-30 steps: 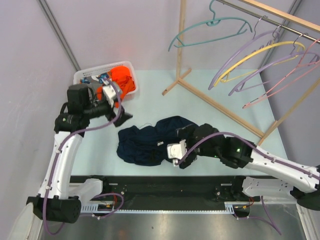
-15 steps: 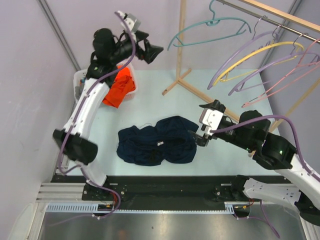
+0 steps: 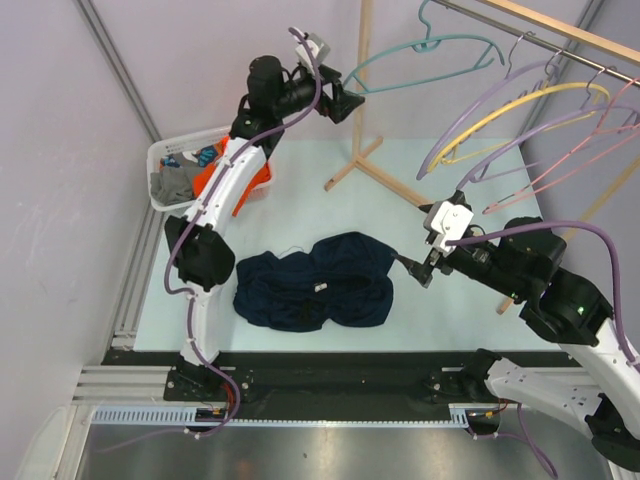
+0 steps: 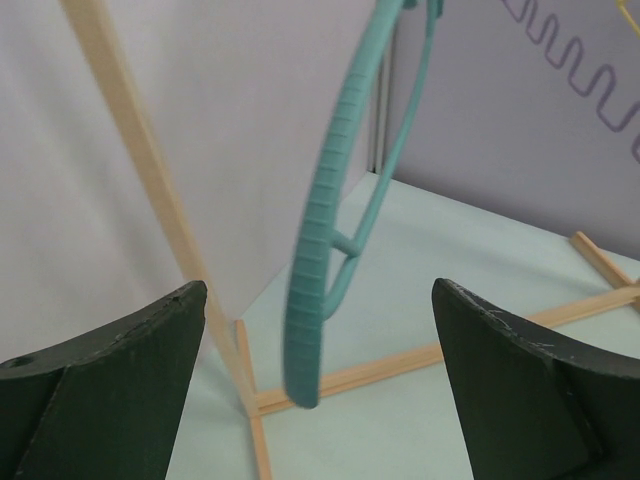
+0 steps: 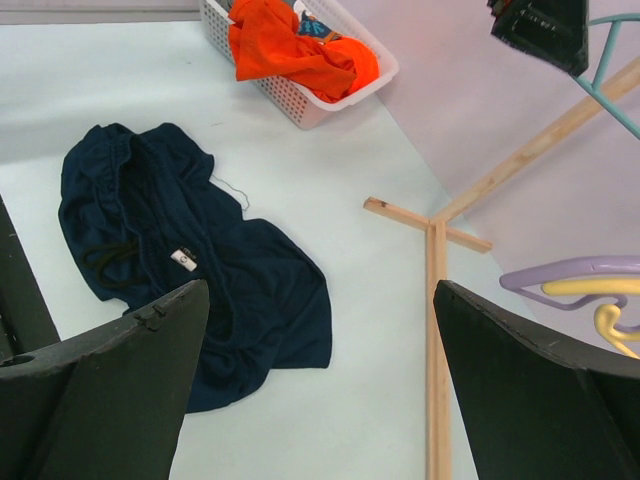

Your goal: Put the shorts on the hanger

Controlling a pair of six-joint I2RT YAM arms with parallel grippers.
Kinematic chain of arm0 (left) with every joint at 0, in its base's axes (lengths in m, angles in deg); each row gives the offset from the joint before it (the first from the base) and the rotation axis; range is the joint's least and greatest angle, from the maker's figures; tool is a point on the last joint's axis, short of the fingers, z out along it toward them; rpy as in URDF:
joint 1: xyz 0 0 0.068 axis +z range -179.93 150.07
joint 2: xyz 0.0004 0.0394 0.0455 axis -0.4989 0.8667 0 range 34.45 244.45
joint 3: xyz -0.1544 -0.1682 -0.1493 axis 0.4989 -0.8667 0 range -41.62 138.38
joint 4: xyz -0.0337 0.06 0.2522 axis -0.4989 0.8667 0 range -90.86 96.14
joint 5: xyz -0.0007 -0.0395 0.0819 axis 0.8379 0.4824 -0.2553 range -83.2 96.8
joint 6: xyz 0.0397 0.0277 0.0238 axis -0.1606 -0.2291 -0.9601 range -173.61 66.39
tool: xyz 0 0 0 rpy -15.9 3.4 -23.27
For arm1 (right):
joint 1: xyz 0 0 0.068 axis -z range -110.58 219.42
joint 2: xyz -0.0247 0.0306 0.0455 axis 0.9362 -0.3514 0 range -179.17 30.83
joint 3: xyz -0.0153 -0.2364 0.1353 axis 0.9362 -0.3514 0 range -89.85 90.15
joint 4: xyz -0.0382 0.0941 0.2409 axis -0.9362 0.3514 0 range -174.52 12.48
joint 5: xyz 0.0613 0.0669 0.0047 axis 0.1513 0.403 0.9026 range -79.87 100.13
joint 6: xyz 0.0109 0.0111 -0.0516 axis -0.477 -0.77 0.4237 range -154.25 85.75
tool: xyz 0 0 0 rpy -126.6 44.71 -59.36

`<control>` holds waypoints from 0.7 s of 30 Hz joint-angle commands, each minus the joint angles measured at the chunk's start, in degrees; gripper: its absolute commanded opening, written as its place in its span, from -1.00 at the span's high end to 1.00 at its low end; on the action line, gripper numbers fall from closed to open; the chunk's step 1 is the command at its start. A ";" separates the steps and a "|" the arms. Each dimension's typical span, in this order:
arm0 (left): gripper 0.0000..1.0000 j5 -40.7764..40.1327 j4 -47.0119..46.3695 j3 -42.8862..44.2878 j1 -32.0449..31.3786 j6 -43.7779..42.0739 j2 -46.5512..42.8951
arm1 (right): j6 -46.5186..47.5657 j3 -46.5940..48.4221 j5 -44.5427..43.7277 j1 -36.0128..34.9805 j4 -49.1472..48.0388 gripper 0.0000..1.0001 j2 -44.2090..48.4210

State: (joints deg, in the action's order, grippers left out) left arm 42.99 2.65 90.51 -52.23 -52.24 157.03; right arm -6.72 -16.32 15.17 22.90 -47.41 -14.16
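Observation:
The dark navy shorts (image 3: 312, 280) lie crumpled on the table, with a small white tag; the right wrist view shows them (image 5: 190, 270) at lower left. The teal hanger (image 3: 425, 52) hangs on the metal rod at the top. My left gripper (image 3: 343, 100) is raised high, open and empty, right at the hanger's left arm tip; in the left wrist view that arm (image 4: 325, 250) hangs between the open jaws, untouched. My right gripper (image 3: 420, 268) is open and empty, hovering just right of the shorts.
A white basket (image 3: 165, 155) holding an orange garment (image 3: 232, 168) and a grey one stands at back left. A wooden rack (image 3: 362, 100) with a floor brace stands at the back. Purple (image 3: 500, 100), yellow and pink hangers hang on the right.
My left arm has swung up from over the basket to the teal hanger's left tip. My right gripper has lifted off the shorts and drawn back to the right, empty.

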 commanded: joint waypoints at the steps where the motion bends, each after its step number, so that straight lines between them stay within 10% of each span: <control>1: -0.87 2.66 -2.63 4.18 -2.39 -1.01 0.81 | -0.98 2.05 0.06 0.73 -0.10 -1.00 0.96; 11: -0.02 4.07 0.09 5.76 -5.99 -4.79 0.81 | -0.37 1.96 -0.29 1.26 0.07 -1.00 1.05; 21: 0.26 -7.00 4.51 7.35 -9.86 -8.58 1.08 | -0.46 1.96 -0.73 1.26 0.42 -0.99 1.22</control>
State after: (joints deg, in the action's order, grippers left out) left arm 40.17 7.30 96.13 -61.41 -59.33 158.96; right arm -6.81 -16.32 15.13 23.91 -46.54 -13.50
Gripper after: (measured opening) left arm 0.405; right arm 0.995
